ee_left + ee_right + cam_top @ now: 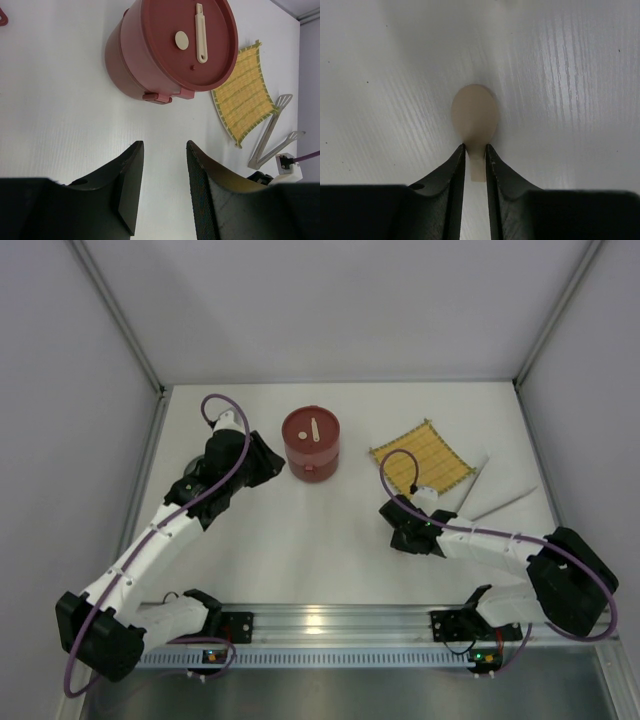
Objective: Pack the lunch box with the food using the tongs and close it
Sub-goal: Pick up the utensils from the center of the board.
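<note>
Beige and smooth, a small spoon (pixel 475 114) sits pinched in the R jaws. Both black fingers (pixel 449 190) press its thin handle from either side, bowl pointing straight out ahead of them, on or just above the white table (pixel 300 550), can't tell which. So the R arm (pixel 490 540) holds a utensil, not the tongs (pixel 269 134), though it's the nearer arm to them. In the top view they lie just beyond and to the R of its wrist, just beside the yellow mat (pixel 422 455). Hinge end is toward the arm, the two flat tips fan away toward the far-R wall, long axis approx diagonal, near-L to far-R. A pick-up there would likely need the spoon let go first & the wrist turned square across that diagonal. L jaws stand apart w/ nothing btw them, only bare table. The lunch box (pixel 328 462) is straight ahead of them, near but not touching, lid on, latch side facing the L arm (pixel 160 530). A beige stick (pixel 201 35) & a round beige disc (pixel 181 40) lie on the lid. No food pieces visible in any view. No brand, label or readable writing anywhere.
</note>
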